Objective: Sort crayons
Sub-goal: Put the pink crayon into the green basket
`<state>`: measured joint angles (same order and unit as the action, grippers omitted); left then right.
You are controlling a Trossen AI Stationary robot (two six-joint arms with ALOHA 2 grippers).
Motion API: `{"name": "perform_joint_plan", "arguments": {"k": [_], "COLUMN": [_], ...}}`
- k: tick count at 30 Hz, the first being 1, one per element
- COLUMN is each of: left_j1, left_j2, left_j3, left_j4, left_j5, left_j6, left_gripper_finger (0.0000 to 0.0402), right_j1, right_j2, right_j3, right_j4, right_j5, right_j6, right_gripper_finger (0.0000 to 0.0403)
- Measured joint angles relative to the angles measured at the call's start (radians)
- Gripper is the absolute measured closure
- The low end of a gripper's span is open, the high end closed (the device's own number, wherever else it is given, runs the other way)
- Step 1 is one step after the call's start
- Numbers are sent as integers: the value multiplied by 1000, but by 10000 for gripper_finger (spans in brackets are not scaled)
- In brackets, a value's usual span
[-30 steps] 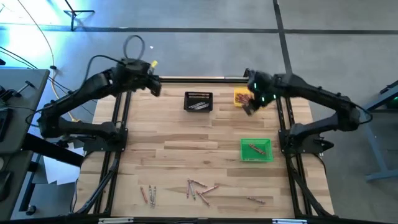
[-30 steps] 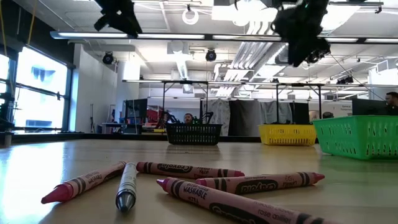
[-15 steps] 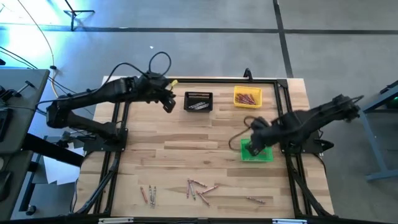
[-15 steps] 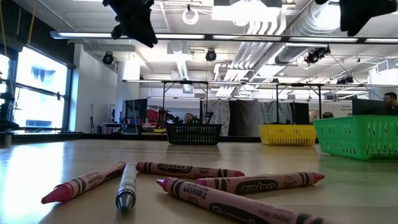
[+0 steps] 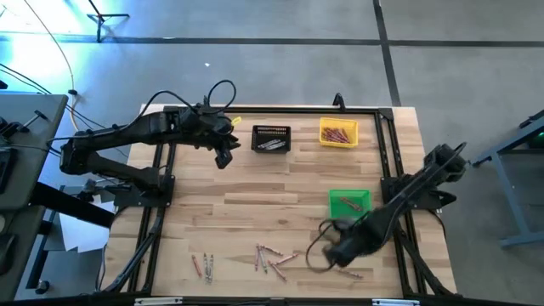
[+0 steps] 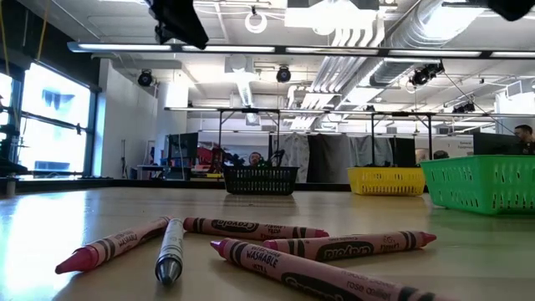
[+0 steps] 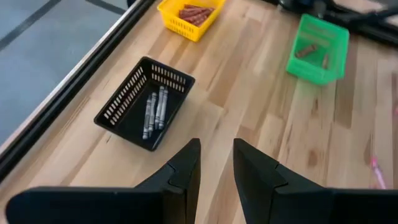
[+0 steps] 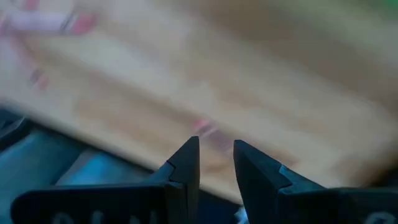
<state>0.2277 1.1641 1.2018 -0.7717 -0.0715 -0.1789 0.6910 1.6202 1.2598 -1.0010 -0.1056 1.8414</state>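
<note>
Right gripper [image 5: 333, 252] hung empty, fingers slightly apart, near the loose pink wax crayons [image 5: 270, 257]; left gripper [image 5: 223, 155], also slightly parted and empty, sat beside the black mesh bin [image 5: 271, 138].

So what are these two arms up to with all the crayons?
They are sorting crayons into bins. The right gripper, holding nothing, is low over the loose crayons at the table's near edge. The left gripper hangs empty beside the black bin. The yellow bin and green bin already hold some crayons.

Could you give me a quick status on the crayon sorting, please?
Left gripper open, empty, beside black bin. Right gripper open, empty, above loose crayons at table's near edge. Nothing in the way.
</note>
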Motion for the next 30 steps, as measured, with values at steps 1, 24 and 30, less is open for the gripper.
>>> {"name": "perform_joint_plan", "arguments": {"k": [1,24,30], "left_j1": [-3,-201,-278], "left_j2": [-7,-52,-52], "left_j3": [0,0,0], "left_j4": [-10,8,77], "left_j5": [0,-104,-166], "left_j6": [15,-206,-270], "left_gripper_finger": [321,321,321], "right_j1": [12,181,207], "right_j2": [23,176,230], "right_j3": [0,0,0], "right_j4": [60,123,111], "right_j5": [-15,-22,-11], "right_j6": [1,-515,-570], "right_gripper_finger": [320,320,320]}}
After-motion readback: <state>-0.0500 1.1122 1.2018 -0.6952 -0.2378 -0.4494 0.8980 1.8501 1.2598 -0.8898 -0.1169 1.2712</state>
